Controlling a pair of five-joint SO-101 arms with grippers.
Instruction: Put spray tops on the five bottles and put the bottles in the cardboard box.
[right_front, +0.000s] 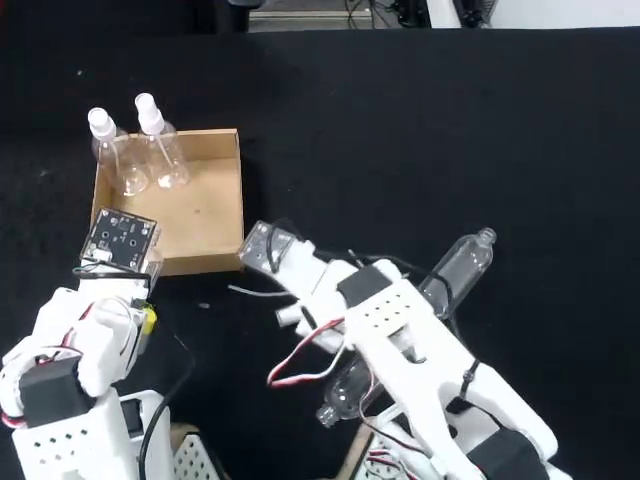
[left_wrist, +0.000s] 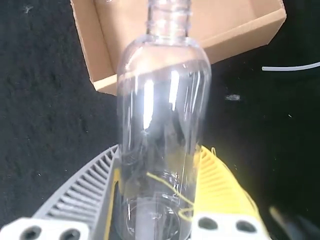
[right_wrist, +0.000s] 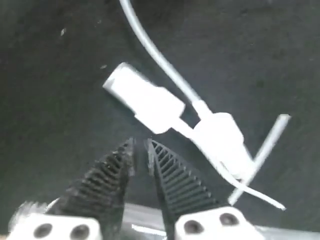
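Two of the five bottles are sitting finished in the cardboard box (right_front: 240, 190): a capped pair (right_front: 120, 160) (right_front: 165, 155) is standing at the corner farthest from both arms. Three bottles are waiting.

The left gripper (left_wrist: 157, 152) is clenching the third bottle (left_wrist: 165, 100) by its lower body between the grey and yellow fingers. The bare neck is pointing away from the gripper, toward the box's near wall just ahead. Two more uncapped bottles are lying on the black table (right_front: 450, 120). One (right_front: 460, 262) is resting out beside the right arm, and the other (right_front: 345, 392) is lying partly under that arm.

The right gripper (right_wrist: 141, 147) is grasping nothing, its black jaws drawn almost together with only a slit between them. Two spray tops are lying just beyond its tips: the nearer one (right_wrist: 145, 102) right ahead, the second (right_wrist: 220, 137) off to one side and touching the first. Their thin tubes are trailing and crossing there.

So I judge that capping and boxing three bottles is what is remaining.

For room, the half of the box nearer the left gripper is lying bare. The near wall is standing between the held bottle and that space, so the bottle is probably needing to go over it. Around the right gripper the crowded tops and crossed tubes are leaving little free space.
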